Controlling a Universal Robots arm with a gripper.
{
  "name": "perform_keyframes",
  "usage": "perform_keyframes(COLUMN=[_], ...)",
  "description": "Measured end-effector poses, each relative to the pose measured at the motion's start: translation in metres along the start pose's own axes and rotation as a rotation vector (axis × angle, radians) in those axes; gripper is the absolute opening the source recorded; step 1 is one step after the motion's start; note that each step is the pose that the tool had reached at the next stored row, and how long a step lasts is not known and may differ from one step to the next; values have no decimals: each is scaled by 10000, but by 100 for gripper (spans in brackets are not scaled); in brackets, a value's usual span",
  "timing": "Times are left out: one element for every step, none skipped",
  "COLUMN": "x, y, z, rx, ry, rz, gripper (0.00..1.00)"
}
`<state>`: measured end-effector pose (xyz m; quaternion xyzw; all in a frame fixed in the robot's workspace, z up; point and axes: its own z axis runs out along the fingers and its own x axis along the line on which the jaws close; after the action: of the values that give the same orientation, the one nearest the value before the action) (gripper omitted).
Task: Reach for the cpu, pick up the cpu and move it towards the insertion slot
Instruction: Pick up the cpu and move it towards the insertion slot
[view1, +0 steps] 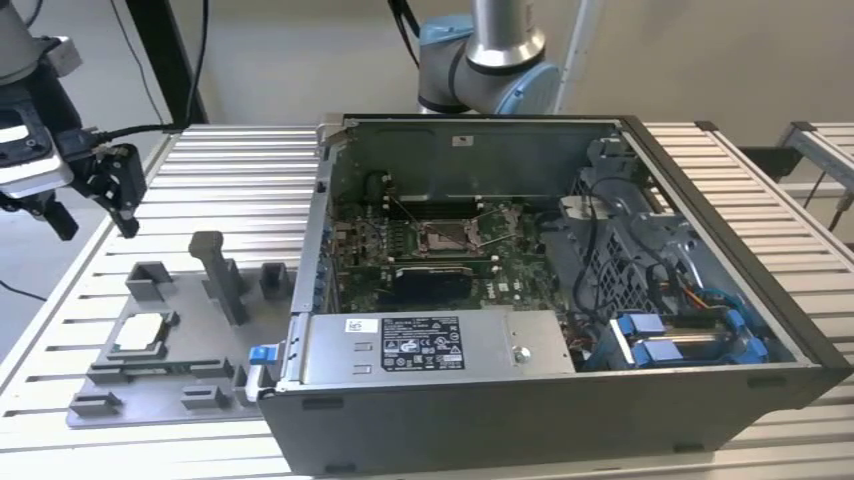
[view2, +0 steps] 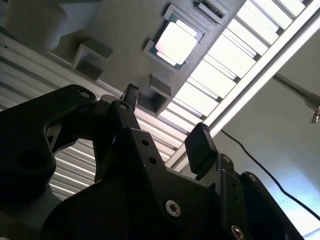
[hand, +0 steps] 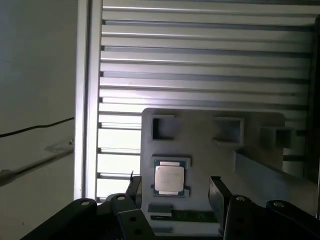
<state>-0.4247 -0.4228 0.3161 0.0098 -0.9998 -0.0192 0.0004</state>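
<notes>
The cpu (view1: 144, 333) is a small silvery square lying flat in a recess of the grey fixture plate (view1: 107, 385) on the exterior view's left. My gripper (view1: 96, 230) hangs open well above the plate, over the table's edge, with nothing between its fingers. In both wrist views the cpu (view2: 176, 42) (hand: 168, 179) lies beyond the two black fingertips (view2: 200, 145) (hand: 218, 192), apart from them. The insertion slot (view1: 447, 237) is a shiny metal-framed square on the green board inside the open computer case (view1: 561, 400).
The fixture plate carries several grey blocks and a tall upright post (view1: 218, 275) beside the cpu. The case wall (view1: 314, 230) stands between the fixture and the board. A power supply (view1: 427, 345) and cables (view1: 601, 260) crowd the case. The slatted table (view1: 227, 170) ends close to the gripper.
</notes>
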Motion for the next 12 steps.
perform_keyframes(x=[1,1,2,2,1,1,1,1,1,1,2,2], y=[-1,-2,-3,-4,-5,-6,-7,-10,-16,-22,-29,-36], z=[17,35,54,73,91,108,126,144,163,180,199,216], rx=[0,0,-1,-1,-1,-3,-5,-5,-6,-6,-6,-6], ry=[0,0,-1,-2,-8,-13,-15,-14,-16,-16,-15,-15], rz=[1,1,1,0,0,0,0,-1,-2,-1,0,0], gripper=[100,100,100,100,100,100,100,100,100,100,100,100])
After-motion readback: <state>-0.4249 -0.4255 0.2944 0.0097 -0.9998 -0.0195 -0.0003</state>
